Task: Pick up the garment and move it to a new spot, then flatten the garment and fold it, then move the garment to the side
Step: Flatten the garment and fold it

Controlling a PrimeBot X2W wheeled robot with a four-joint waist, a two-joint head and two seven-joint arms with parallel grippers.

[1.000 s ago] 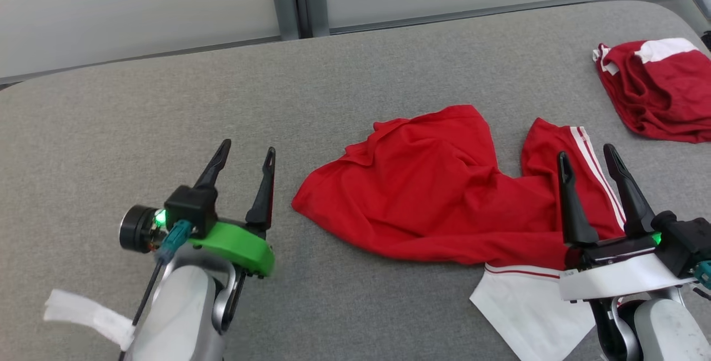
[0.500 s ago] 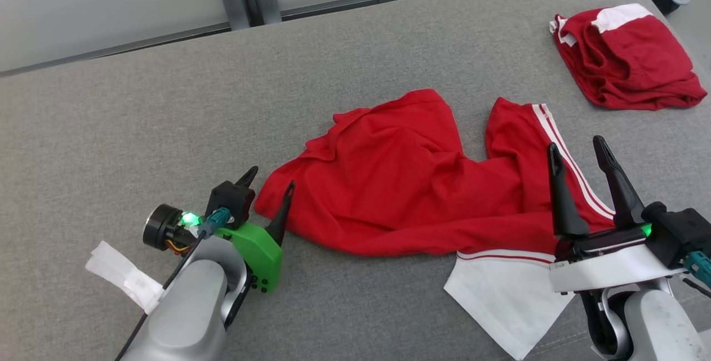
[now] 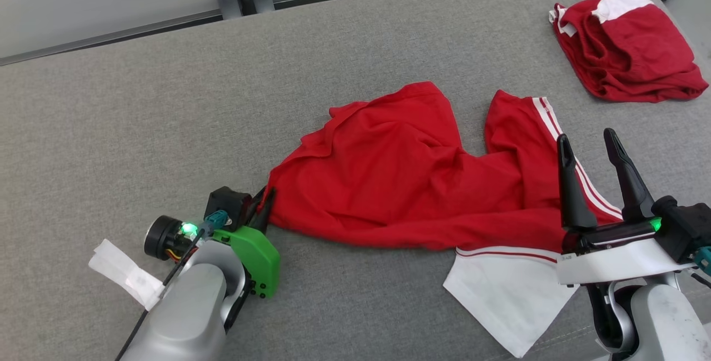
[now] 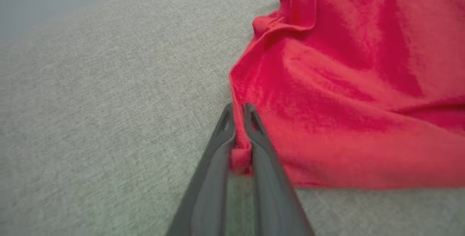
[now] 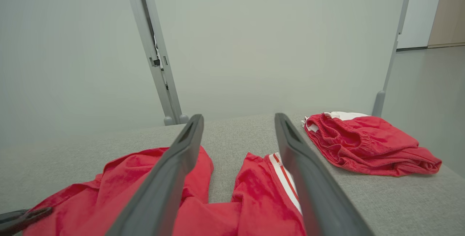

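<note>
Now the left hand [image 4: 238,112] is clamped on the red garment [image 3: 400,183] at its left corner, pinching a hem fold, likely to lift it for the move. It lies crumpled mid-tabletop [image 3: 111,100], spreading right from that hand. Fingers apart, the right hand [image 3: 585,135] hovers above the striped right end, presumably ready for a second grip.

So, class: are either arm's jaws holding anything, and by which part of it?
The left gripper, jaws shut, pinches the red garment by its hem corner nearest that arm. The right gripper, jaws open, holds nothing.
</note>
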